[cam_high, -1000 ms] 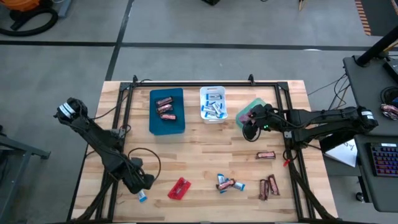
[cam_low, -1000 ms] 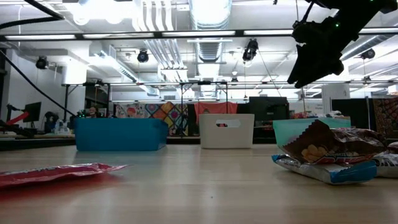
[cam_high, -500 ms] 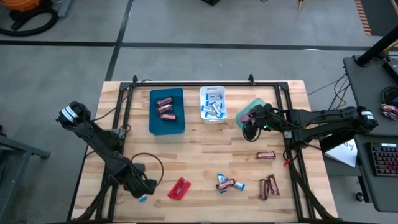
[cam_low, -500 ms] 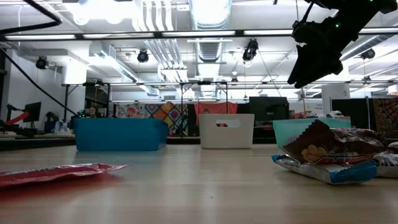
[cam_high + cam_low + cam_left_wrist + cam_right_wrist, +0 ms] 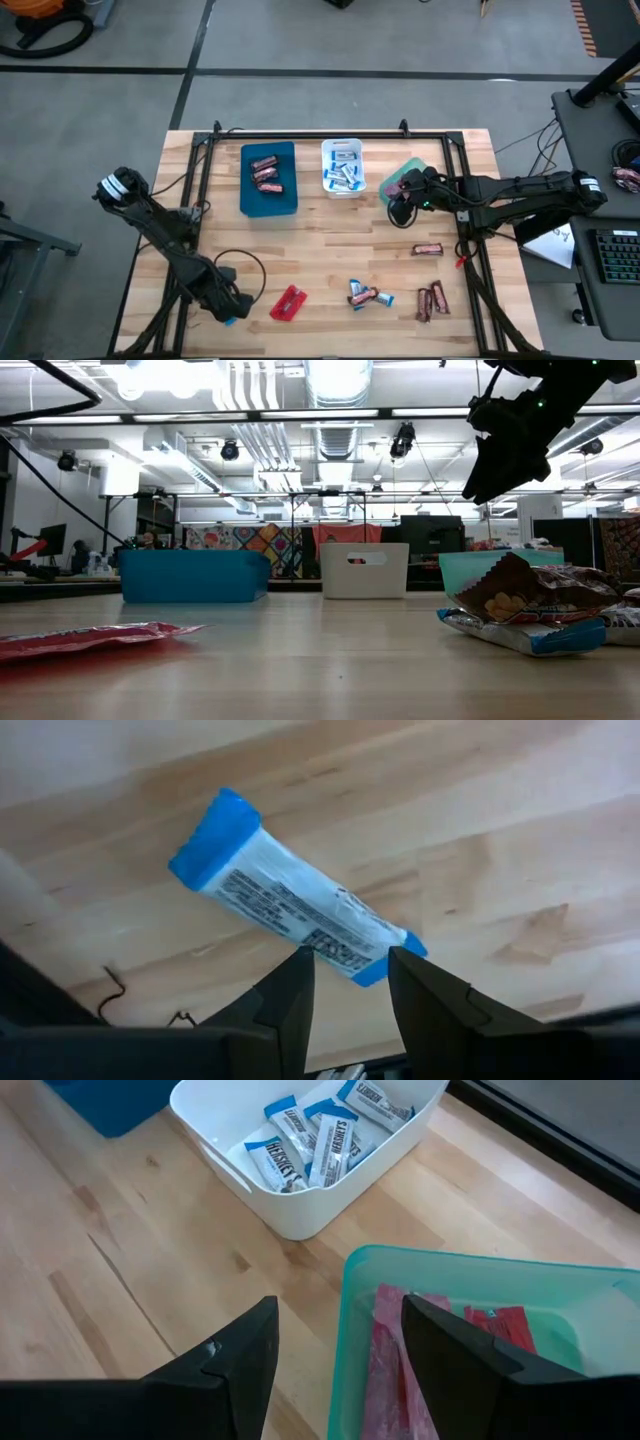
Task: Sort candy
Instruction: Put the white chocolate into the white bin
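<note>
Your left gripper (image 5: 228,303) sits low at the lower left of the high view, its fingers (image 5: 290,1000) parted a narrow way over one end of a blue-and-white bar (image 5: 290,915) that lies flat on the wooden table (image 5: 330,240); nothing is gripped, and the bar peeks out in the high view as a small blue tip just beside the gripper. Your right gripper (image 5: 400,205) hangs at the right centre of the high view, by the near edge of the green tray (image 5: 405,172), claw half open and empty; in the low view you see it dark at the upper right, raised off the table. Trays, listed along the upper middle of the high view: blue tray (image 5: 268,180) holding three dark brown-red bars (image 5: 266,173); white tray (image 5: 343,167) holding several blue-and-white bars (image 5: 315,1140); green tray holding red and pink packets (image 5: 420,1350). Loose candy still on the table, lower half of the high view: one red packet (image 5: 288,303) just right of your left gripper; a small heap of mixed wrappers (image 5: 366,295) at lower centre; one brown-red bar (image 5: 428,249) at right centre; two more brown-red bars (image 5: 432,301) side by side at lower right. In the low view the red packet lies flat at lower left and the heap sits at the right edge
</note>
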{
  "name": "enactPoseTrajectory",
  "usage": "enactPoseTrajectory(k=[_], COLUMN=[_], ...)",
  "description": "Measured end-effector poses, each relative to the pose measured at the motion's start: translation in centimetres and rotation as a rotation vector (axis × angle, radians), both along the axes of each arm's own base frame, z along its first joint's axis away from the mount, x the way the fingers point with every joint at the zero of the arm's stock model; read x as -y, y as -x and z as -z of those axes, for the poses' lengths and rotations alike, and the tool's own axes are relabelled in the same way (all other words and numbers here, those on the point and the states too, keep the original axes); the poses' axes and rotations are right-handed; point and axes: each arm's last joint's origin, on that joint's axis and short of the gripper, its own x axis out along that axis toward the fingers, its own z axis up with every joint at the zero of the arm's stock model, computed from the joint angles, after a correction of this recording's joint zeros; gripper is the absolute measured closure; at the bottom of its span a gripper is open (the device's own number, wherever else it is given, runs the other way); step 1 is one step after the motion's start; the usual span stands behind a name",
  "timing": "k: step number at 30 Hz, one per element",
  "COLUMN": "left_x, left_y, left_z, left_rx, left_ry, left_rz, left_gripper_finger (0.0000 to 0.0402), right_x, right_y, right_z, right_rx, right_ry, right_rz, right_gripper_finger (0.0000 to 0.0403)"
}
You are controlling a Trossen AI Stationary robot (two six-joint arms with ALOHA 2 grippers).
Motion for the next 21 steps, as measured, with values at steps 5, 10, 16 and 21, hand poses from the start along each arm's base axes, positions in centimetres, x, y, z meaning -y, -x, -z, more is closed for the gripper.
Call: enactPoseTrajectory(k=[5, 10, 16, 21], left_x=[0.14, 0.19, 0.23, 0.01], left_y=[0.31, 0.43, 0.52, 0.40], left_z=[0.02, 0.03, 0.03, 0.15], left_rx=[-0.016, -0.023, -0.025, 0.025], left_ry=[-0.006, -0.011, -0.013, -0.073], left_rz=[-0.010, -0.024, -0.025, -0.057], left_gripper_finger=[0.0285, 0.0263, 0.0227, 0.0217], right_x=[0.00, 0.00, 0.00, 0.00], right_y=[-0.01, -0.01, -0.01, -0.02], right_z=[0.01, 0.02, 0.01, 0.00], right_rx=[-0.001, -0.004, -0.008, -0.011], right_ry=[0.000, 0.005, 0.012, 0.016], right_rz=[0.000, -0.006, -0.014, -0.020], right_gripper_finger=[0.0200, 0.0200, 0.0200, 0.0200])
